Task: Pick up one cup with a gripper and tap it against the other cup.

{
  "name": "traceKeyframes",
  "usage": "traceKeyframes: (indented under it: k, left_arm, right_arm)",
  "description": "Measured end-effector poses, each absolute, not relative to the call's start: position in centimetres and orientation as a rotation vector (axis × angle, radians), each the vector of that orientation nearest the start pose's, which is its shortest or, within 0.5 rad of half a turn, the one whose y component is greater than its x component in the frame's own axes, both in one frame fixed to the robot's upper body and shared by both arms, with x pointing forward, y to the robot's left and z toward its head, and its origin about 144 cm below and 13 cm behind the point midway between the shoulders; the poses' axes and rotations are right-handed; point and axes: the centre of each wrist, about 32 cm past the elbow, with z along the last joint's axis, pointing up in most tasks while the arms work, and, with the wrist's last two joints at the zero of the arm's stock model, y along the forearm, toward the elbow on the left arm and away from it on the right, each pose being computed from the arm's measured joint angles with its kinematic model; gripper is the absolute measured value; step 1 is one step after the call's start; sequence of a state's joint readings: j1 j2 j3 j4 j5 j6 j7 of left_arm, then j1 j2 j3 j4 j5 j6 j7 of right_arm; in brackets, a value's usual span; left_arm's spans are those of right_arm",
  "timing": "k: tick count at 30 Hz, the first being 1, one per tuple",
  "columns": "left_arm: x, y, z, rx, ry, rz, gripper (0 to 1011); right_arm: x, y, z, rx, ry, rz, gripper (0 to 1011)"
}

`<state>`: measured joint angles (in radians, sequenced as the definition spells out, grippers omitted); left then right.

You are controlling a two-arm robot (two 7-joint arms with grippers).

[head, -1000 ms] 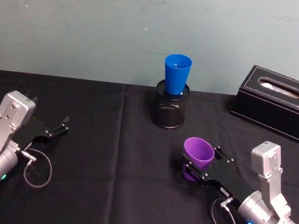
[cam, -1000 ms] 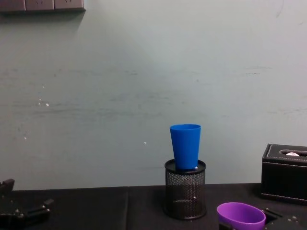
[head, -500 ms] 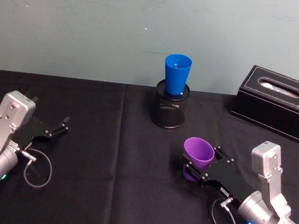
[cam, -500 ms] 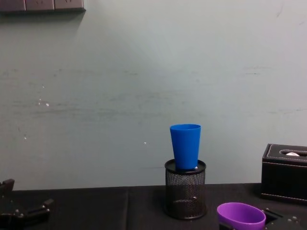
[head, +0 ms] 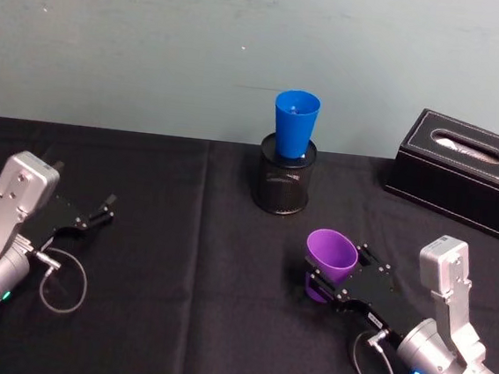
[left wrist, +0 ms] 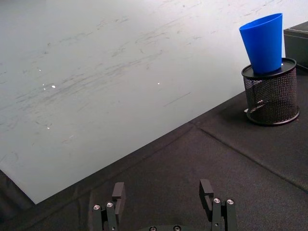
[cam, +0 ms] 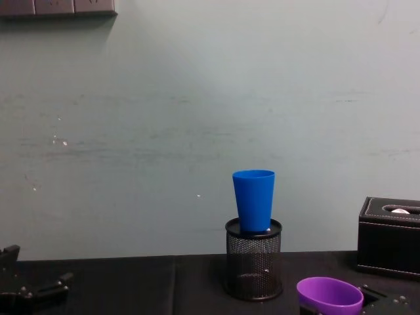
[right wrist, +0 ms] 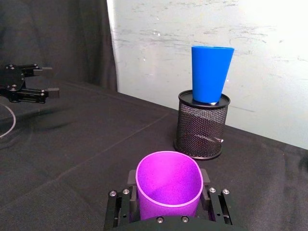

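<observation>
Purple cup (head: 329,258): base hidden between my right gripper (head: 329,279) fingers, clamped on its lower wall, rim up, low over the black tablecloth (head: 192,323), right of centre; chest view cuts it below the rim (cam: 329,294). Blue cup (head: 294,123): upright, narrow base on top of the black mesh pen holder (head: 283,183). Black tissue box (head: 467,173): far right, partly cut off. My left gripper (head: 104,209): parted, holding nothing, far left

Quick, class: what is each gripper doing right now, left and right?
Left gripper: open, empty, low over the black tablecloth.
Right gripper: shut on the purple cup, short of the blue cup.
</observation>
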<state>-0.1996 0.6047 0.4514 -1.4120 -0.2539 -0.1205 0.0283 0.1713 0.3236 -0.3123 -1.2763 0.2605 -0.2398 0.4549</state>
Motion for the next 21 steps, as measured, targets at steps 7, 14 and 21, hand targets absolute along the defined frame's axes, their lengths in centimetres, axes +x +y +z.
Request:
traceKeyframes:
  k: [7,14,21]
  left_arm:
    - [48.86,30.96,113.98,0.304,-0.285,1.248,1011]
    - [48.86,30.97,113.98,0.304,-0.285,1.248,1011]
    - [48.86,30.97,113.98,0.304,-0.285,1.248,1011]
  right_arm:
    - [49.2,-26.04,109.87,-0.066,-0.09,-0.9,729]
    - [49.2,-26.04,109.87,-0.066,-0.09,-0.9,729]
    - [49.2,-26.04,109.88,-0.066,-0.09,-0.9,729]
